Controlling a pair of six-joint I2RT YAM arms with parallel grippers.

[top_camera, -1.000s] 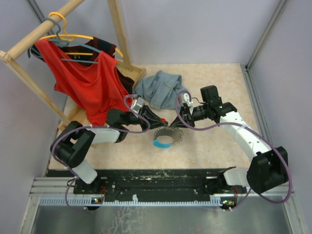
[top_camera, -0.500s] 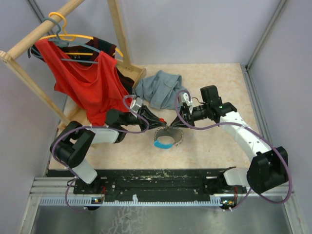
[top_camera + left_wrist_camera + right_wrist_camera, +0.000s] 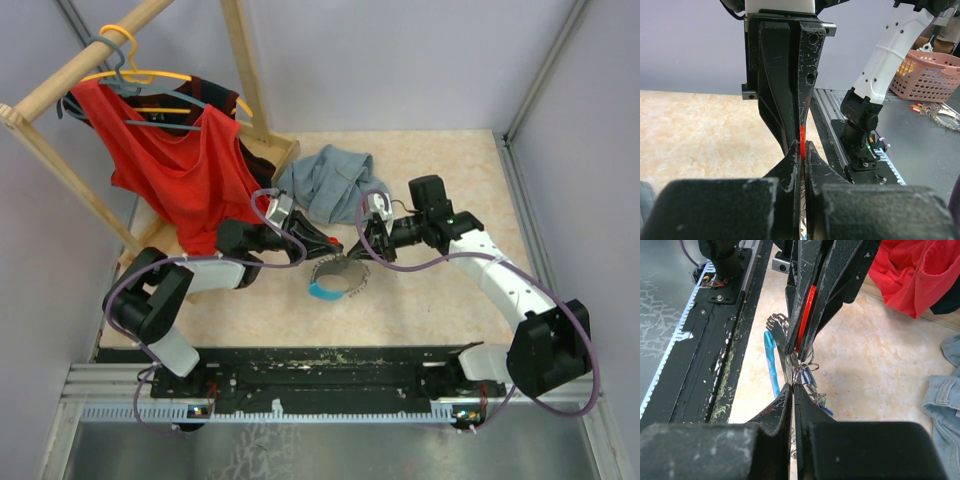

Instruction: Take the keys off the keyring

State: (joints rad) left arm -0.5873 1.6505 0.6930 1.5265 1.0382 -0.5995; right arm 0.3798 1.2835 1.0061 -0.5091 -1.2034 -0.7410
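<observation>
Grippers met nose to nose over the middle of the surface (image 3: 430, 170), the left gripper (image 3: 338, 246) reaching in from 9 o'clock and the right gripper (image 3: 362, 248) from 3 o'clock. The keyring (image 3: 333, 281) hung just at 6 o'clock of that meeting point. Its light blue part was lowest and nearest the arm bases, and its grey part curved up toward the fingers.

The left gripper's fingers were pressed together on the red key (image 3: 805, 315), whose plastic head showed as a thin red strip in the slit between them in both wrist views. The right gripper's fingers were also together, and their tips seemed to pinch the silvery chain (image 3: 802, 367) right where its wire loops bunched. A blue key (image 3: 809, 377) dangled beside those loops, at 3 o'clock of the tips. Other keys further down were too tangled to count.

The opposed hold looked deliberate. One gripper anchored the chain so it could not swing or slide, while the other gripped a single key by its flat head, the only part broad enough to clamp. With the two grips so close, the red key could probably be twisted or drawn along its loop without dragging the whole bunch. The likely risk was the thin wire slipping from the right tips.

A denim garment (image 3: 325, 180) lay at 12 o'clock, apart from the work.
</observation>
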